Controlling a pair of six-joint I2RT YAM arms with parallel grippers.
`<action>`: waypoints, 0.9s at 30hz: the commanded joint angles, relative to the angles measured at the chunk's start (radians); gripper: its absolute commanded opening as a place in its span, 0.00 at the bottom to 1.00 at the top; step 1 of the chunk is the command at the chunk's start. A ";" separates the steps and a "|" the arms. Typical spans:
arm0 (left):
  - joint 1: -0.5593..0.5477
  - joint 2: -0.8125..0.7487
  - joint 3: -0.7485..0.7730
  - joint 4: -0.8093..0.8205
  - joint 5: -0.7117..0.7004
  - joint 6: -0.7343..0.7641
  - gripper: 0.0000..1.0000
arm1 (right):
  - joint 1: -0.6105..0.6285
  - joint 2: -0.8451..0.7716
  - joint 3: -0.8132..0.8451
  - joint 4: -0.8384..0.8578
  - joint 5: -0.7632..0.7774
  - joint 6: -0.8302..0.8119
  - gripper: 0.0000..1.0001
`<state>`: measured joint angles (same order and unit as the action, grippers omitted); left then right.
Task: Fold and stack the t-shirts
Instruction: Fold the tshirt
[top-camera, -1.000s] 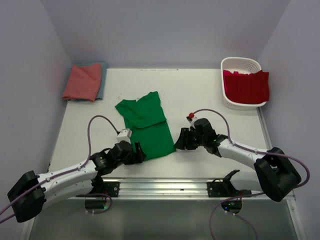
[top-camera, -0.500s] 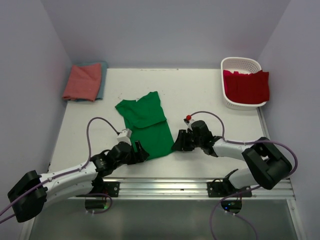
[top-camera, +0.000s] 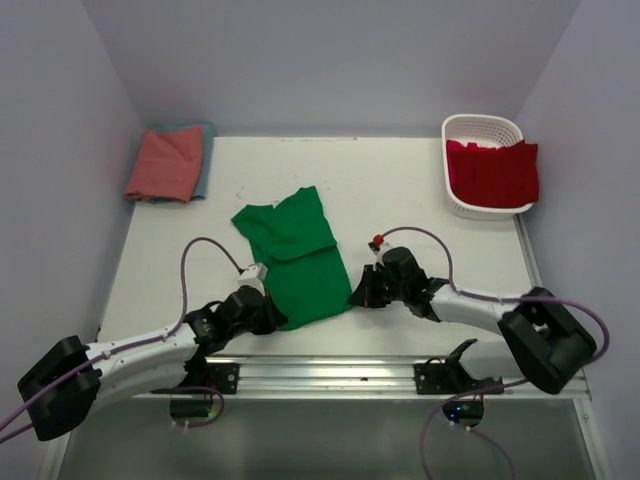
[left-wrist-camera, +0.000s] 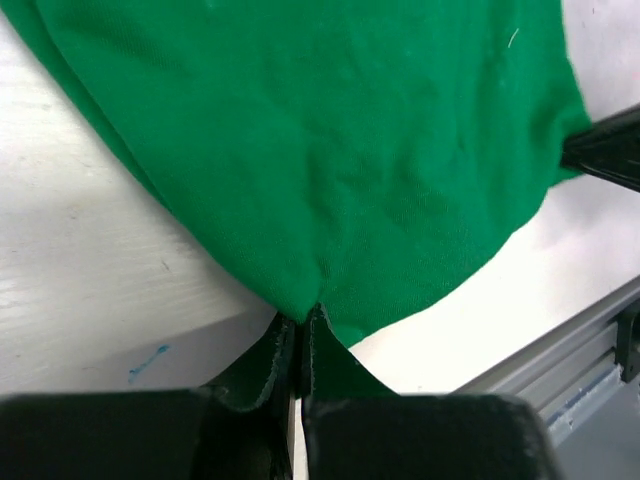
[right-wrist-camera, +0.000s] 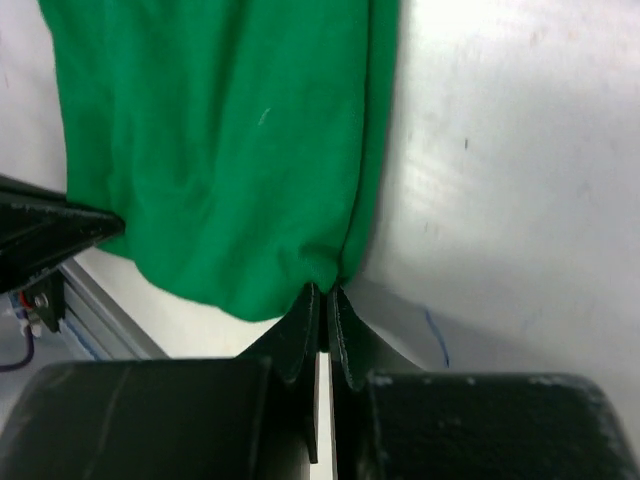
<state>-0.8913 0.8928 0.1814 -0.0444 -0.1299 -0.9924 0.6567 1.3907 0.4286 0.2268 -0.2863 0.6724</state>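
Observation:
The green t-shirt (top-camera: 298, 258) lies folded lengthways in the middle of the table, its hem toward the arms. My left gripper (top-camera: 276, 316) is shut on the hem's near left corner; in the left wrist view the cloth (left-wrist-camera: 330, 150) is pinched between the closed fingers (left-wrist-camera: 303, 322). My right gripper (top-camera: 357, 297) is shut on the hem's right corner, the green cloth (right-wrist-camera: 220, 160) bunched at its fingertips (right-wrist-camera: 323, 293). A salmon-pink t-shirt (top-camera: 165, 162) lies folded on a teal-blue t-shirt (top-camera: 206, 160) at the far left. A red t-shirt (top-camera: 492, 172) hangs over the basket's side.
The white lattice basket (top-camera: 480, 128) stands at the table's far right corner. A metal rail (top-camera: 330, 375) runs along the near edge between the arm bases. Purple-grey walls enclose the table on three sides.
Both grippers have shut on the green t-shirt's near corners; they stood open beside them before. The left one moved in under the hem and the hem shifted slightly.

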 joint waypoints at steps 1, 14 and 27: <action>-0.001 0.026 0.007 -0.014 0.071 0.067 0.00 | 0.038 -0.215 -0.025 -0.223 0.091 -0.022 0.00; -0.047 -0.057 0.154 -0.096 0.268 0.123 0.00 | 0.103 -0.781 0.019 -0.779 0.118 0.062 0.00; -0.100 -0.195 0.374 -0.296 0.057 0.164 0.00 | 0.107 -0.839 0.254 -0.899 0.283 -0.049 0.00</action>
<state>-0.9890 0.6899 0.4919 -0.2878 0.0269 -0.8852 0.7609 0.5129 0.5953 -0.6765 -0.1093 0.6910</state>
